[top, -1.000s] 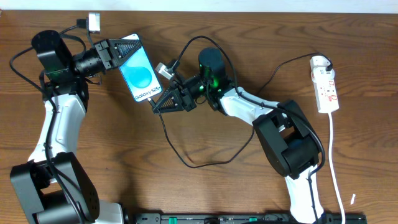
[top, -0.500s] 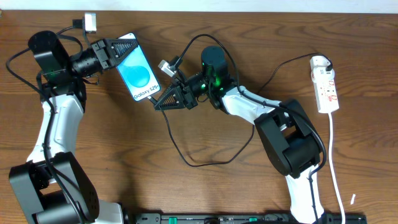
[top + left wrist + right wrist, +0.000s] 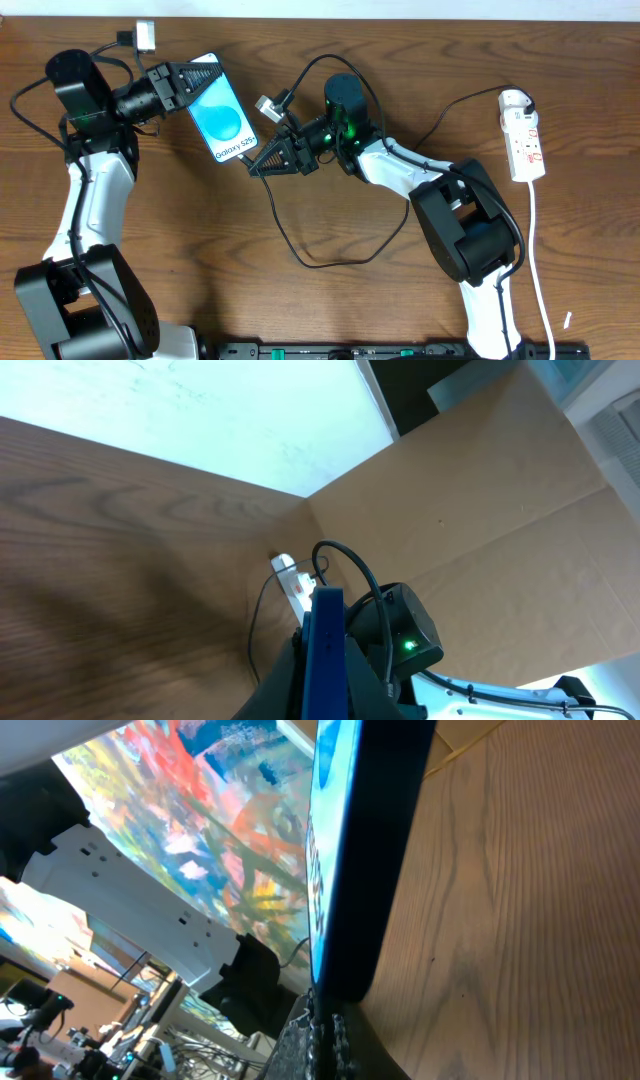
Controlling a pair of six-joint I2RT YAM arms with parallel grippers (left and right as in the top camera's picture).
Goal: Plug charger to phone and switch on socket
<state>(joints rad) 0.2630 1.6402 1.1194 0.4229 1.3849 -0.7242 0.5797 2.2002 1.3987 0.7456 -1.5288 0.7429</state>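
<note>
The charger's (image 3: 318, 265) plug tip is showing in the overhead view. The right gripper (image 3: 258, 166) is leaving it sticking out, fingers clenched on the cable end right at the lower edge of the phone (image 3: 222, 118); whether the tip is seated cannot be determined. The right wrist view is showing the phone edge-on only, cropped at the top. The left gripper (image 3: 205, 75) is clamping the phone's far end, near the table's (image 3: 360, 310) far edge. The socket (image 3: 526, 135) is lying well apart by the right edge, with bare wood between it and the right arm.
</note>
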